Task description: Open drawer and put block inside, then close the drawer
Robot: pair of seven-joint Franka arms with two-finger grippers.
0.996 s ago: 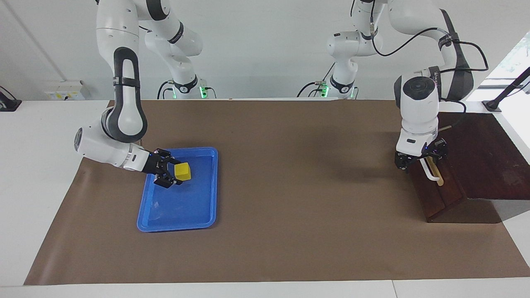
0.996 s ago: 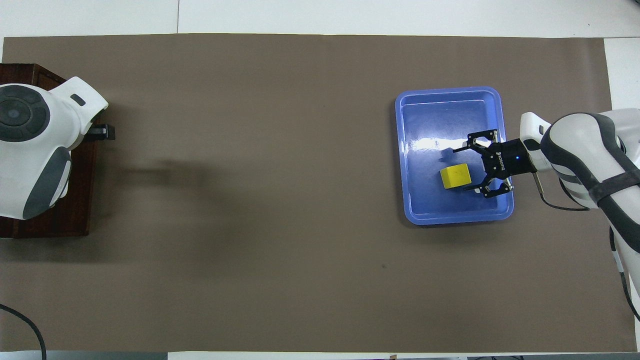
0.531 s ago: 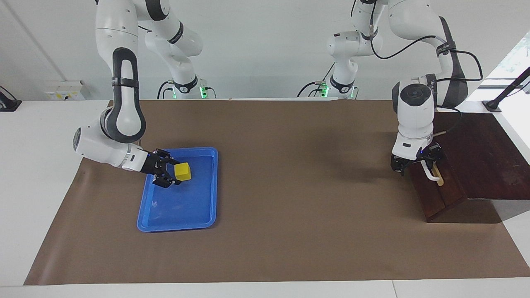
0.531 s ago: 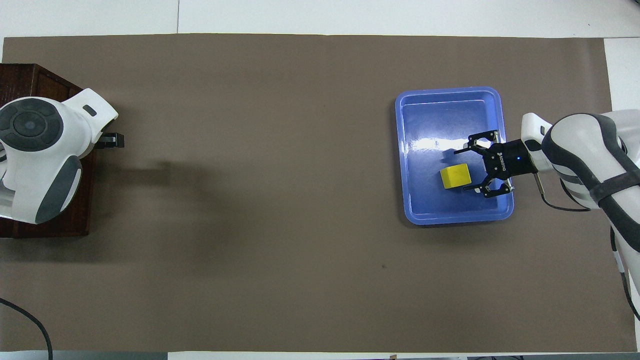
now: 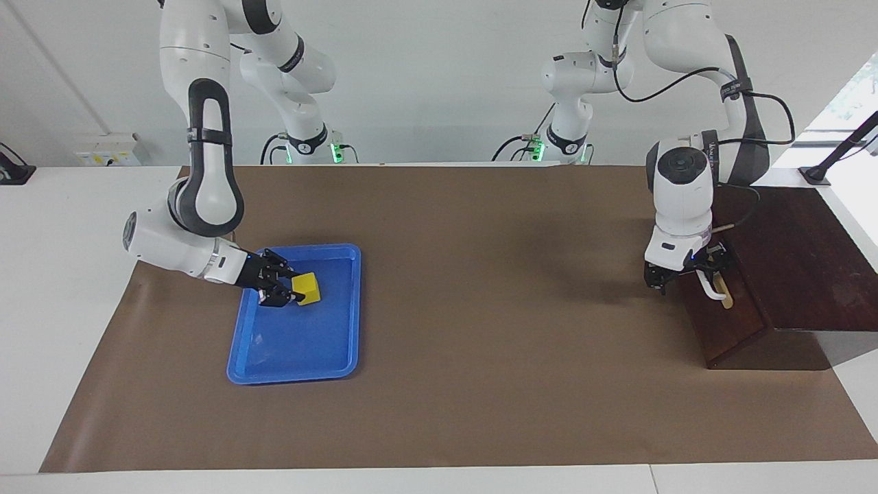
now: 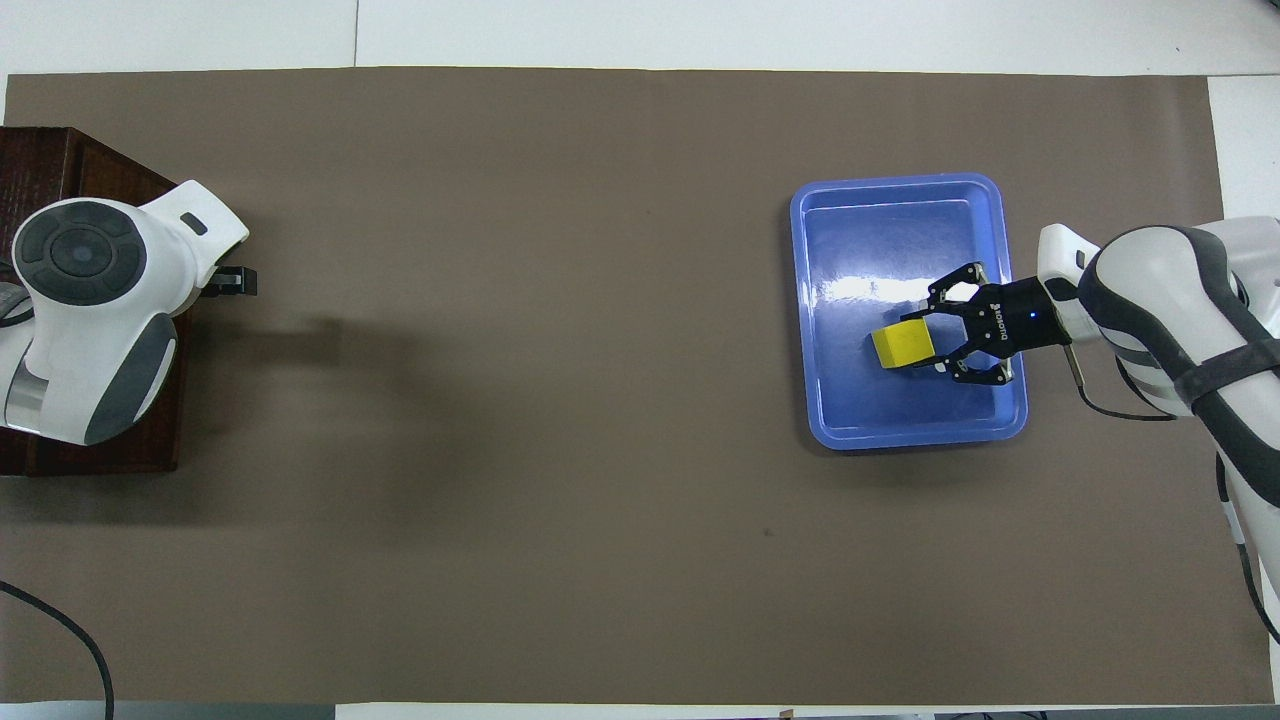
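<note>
The yellow block [image 5: 306, 289] [image 6: 903, 346] sits in the blue tray [image 5: 295, 357] toward the right arm's end of the table. My right gripper [image 5: 296, 291] [image 6: 918, 343] reaches in low from the side and is shut on the block. The dark wooden box [image 5: 802, 261] [image 6: 100, 455] stands at the left arm's end. Its drawer front [image 5: 727, 329] lies flush with the box. My left gripper [image 5: 686, 278] hangs open at the upper end of the white handle [image 5: 712, 288]. In the overhead view the left wrist hides the handle.
A brown mat [image 5: 480, 309] covers the table between tray and box. White table edges [image 5: 62, 309] border it. A cable [image 6: 60, 640] lies at the mat's corner nearest the left arm.
The right gripper has shut on the block, which turned slightly in the tray. The left gripper came down a little at the box front.
</note>
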